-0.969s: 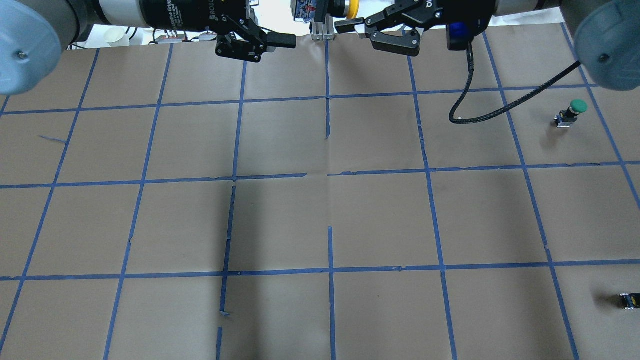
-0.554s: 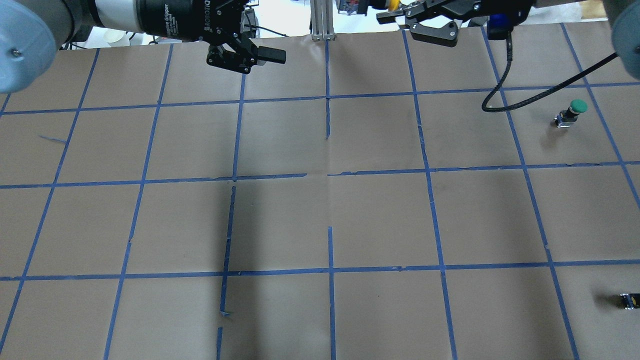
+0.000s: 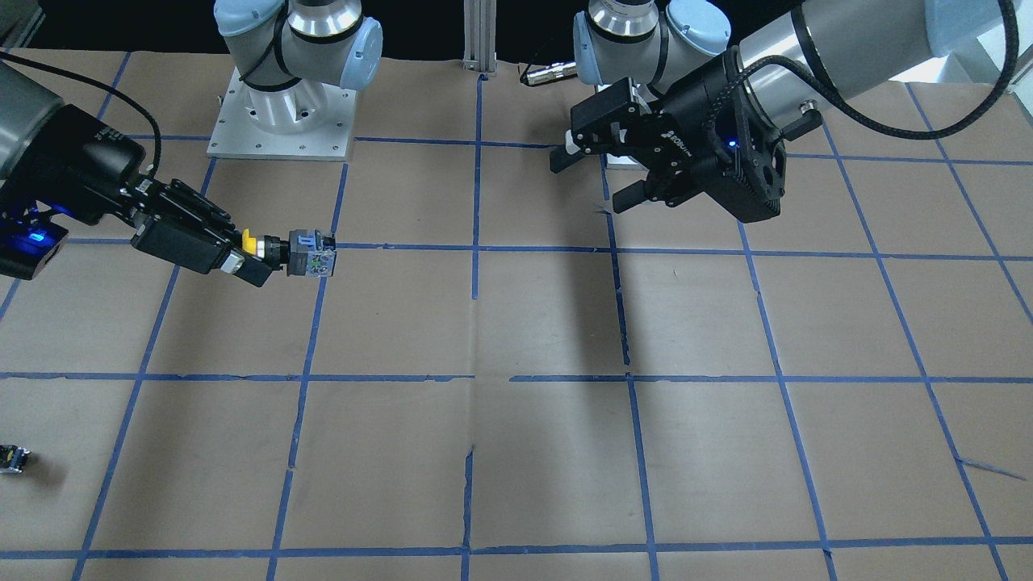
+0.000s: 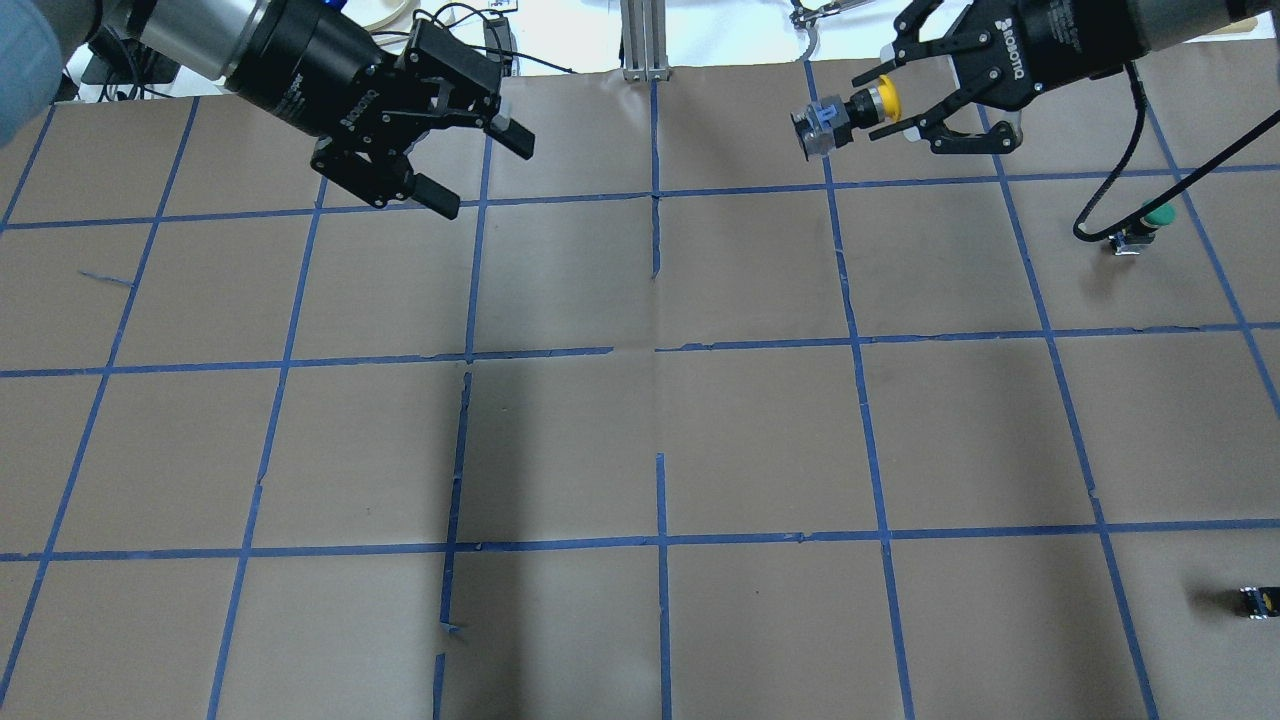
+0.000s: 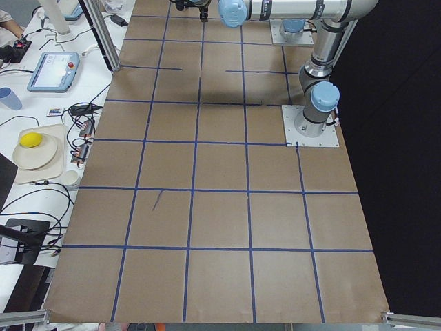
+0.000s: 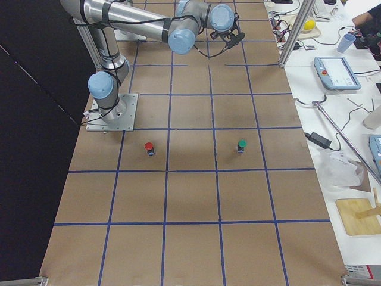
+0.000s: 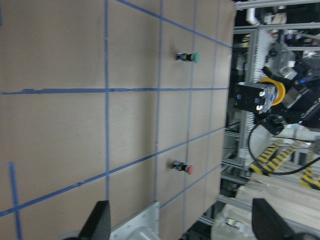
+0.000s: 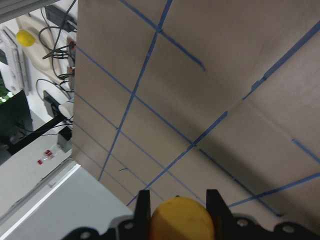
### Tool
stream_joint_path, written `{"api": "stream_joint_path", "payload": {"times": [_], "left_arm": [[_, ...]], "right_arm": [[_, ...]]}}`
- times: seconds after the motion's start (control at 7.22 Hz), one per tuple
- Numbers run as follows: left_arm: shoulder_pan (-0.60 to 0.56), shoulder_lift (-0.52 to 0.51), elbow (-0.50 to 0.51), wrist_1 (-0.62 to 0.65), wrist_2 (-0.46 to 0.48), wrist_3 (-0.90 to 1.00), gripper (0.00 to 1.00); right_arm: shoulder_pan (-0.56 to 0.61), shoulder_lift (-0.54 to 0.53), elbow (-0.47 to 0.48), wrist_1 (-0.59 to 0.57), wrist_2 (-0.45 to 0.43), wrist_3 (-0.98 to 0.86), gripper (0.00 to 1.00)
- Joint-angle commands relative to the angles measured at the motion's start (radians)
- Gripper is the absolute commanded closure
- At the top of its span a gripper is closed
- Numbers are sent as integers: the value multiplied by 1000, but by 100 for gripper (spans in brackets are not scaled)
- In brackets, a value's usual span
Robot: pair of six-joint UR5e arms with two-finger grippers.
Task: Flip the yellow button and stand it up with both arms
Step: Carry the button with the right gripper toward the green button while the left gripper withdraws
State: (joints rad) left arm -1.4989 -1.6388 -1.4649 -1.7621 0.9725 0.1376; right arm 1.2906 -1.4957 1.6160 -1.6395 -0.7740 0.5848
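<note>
The yellow button [image 4: 838,118] hangs in the air, lying sideways, with its yellow cap toward my right gripper [image 4: 880,100] and its blocky base pointing away. The right gripper is shut on the cap end, above the table's far right part. The front view shows the same hold, with the right gripper [image 3: 252,254] shut on the button [image 3: 300,252]. The right wrist view shows the yellow cap [image 8: 182,220] between the fingers [image 8: 143,205]. My left gripper [image 4: 478,168] is open and empty at the far left, well apart from the button. The left wrist view shows the button [image 7: 260,95] far ahead.
A green-capped button [image 4: 1150,222] stands at the right, partly behind the right arm's cable. A red-capped button [image 6: 149,147] stands near the right arm's base. Its dark base with a yellow spot [image 4: 1260,601] shows at the near right edge of the top view. An aluminium post [image 4: 643,40] stands at the far middle.
The right gripper has carried the yellow button to the right and nearer, away from the middle. The left gripper has drawn back to the left and turned. The two grippers are farther apart.
</note>
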Motion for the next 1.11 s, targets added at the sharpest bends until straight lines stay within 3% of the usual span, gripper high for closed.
{"api": "stream_joint_path", "payload": {"times": [0.0,0.14,0.28,0.42,0.55,0.97], "left_arm": [[-30,-7,28,7,321,-6,1],[-82,-10,25,65,460,-9,1],[-116,-19,24,91,591,-3,1],[-121,-30,8,163,632,-7,1],[-119,-33,0,215,634,-6,1],[-65,-21,3,210,614,34,1]], "right_arm": [[-40,12,25,1,-242,-281,96],[-57,20,39,0,-346,-404,96],[-82,18,62,-11,-435,-413,95],[-133,17,100,-26,-543,-415,95],[-202,21,160,-114,-630,-422,96],[-235,23,373,-595,-922,-399,96]]}}
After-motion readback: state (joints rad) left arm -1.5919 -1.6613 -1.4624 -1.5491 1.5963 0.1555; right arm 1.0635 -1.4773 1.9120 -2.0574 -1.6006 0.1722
